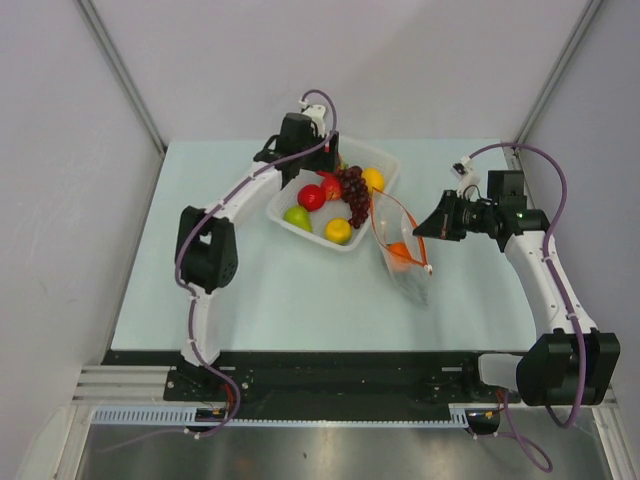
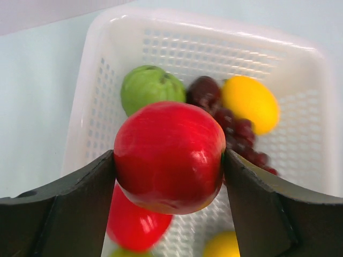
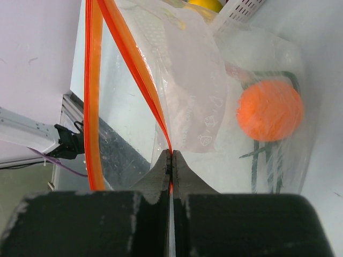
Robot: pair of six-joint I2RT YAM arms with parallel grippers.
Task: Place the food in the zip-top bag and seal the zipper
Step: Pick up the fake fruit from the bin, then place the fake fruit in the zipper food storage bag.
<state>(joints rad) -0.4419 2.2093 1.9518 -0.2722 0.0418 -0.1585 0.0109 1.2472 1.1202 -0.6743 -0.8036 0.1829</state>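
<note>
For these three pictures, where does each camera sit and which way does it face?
Top external: above and behind the arm bases, looking down on the table, white tray and zip-top bag; both arms show.
Left wrist: on the left arm, looking down into the tray; the left gripper holds a red apple.
Right wrist: on the right arm, facing the bag; the right gripper pinches the zipper.
Shared: top and right wrist both show the orange inside the bag.

Robot test cell in a lab, plain white panel walls (image 1: 60,150) enclosing a pale tabletop (image 1: 300,300), left arm (image 1: 205,250) and right arm (image 1: 545,270) bolted to a black rail (image 1: 340,375) along its near edge
</note>
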